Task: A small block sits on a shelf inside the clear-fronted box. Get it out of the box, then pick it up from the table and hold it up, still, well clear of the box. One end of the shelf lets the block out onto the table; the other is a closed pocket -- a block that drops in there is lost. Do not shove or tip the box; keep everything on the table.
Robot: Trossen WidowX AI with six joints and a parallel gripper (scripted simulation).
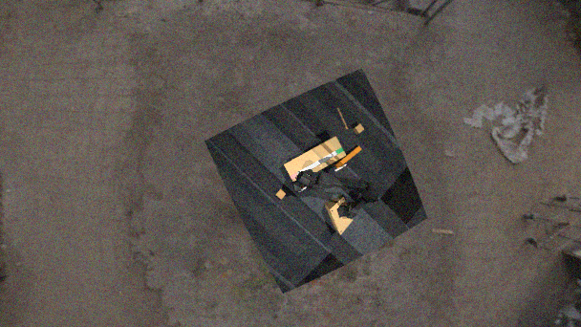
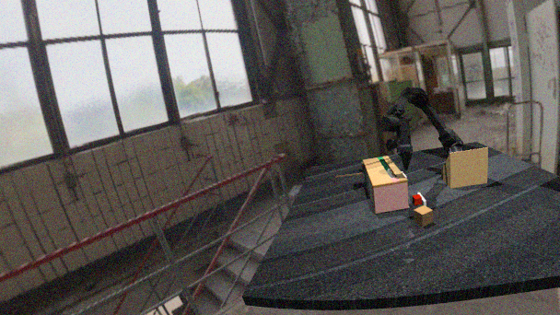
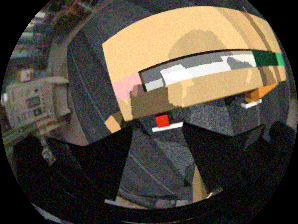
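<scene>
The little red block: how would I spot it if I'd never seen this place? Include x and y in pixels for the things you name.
On the dark table (image 2: 350, 258), find the long wooden box (image 2: 390, 199) (image 3: 150, 37) with the pink end. Just outside it, beside a thin white strip (image 3: 168, 127), sits the red block (image 2: 417, 199) (image 3: 162, 120). It is smaller than the plain wooden cube (image 2: 423, 215) nearby, and red.
</scene>
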